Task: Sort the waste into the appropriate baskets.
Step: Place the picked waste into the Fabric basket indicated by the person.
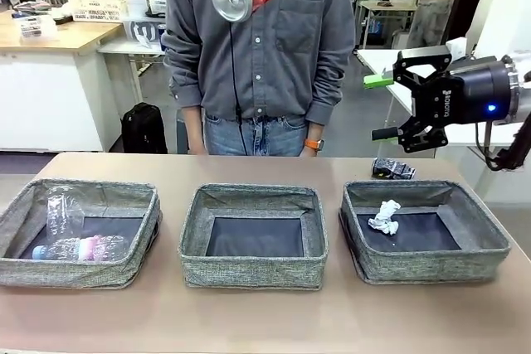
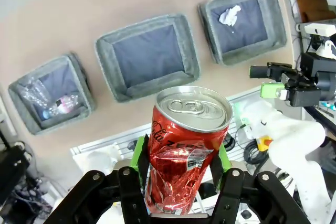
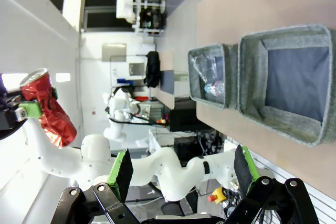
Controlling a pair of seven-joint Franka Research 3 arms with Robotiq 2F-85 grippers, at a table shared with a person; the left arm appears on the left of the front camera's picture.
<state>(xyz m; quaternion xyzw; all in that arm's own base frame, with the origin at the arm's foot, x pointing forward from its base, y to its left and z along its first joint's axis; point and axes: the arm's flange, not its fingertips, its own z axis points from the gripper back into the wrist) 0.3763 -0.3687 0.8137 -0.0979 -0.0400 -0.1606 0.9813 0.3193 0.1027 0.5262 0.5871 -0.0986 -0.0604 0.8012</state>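
The crushed red soda can is clamped between the green pads of the left gripper, held high above the table, at twelve o'clock in the front view. The right gripper is seen at three o'clock, jaws spread wide and empty. Two clear bottles lie in the left basket, the middle basket holds nothing, and a white paper wad rests in the right basket. A dark can lies just behind that basket.

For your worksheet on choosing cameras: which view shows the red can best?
The left wrist view: the red can stands close and whole between the left gripper's pads. The front view catches its end at the top edge; the right wrist view shows it small and far off.
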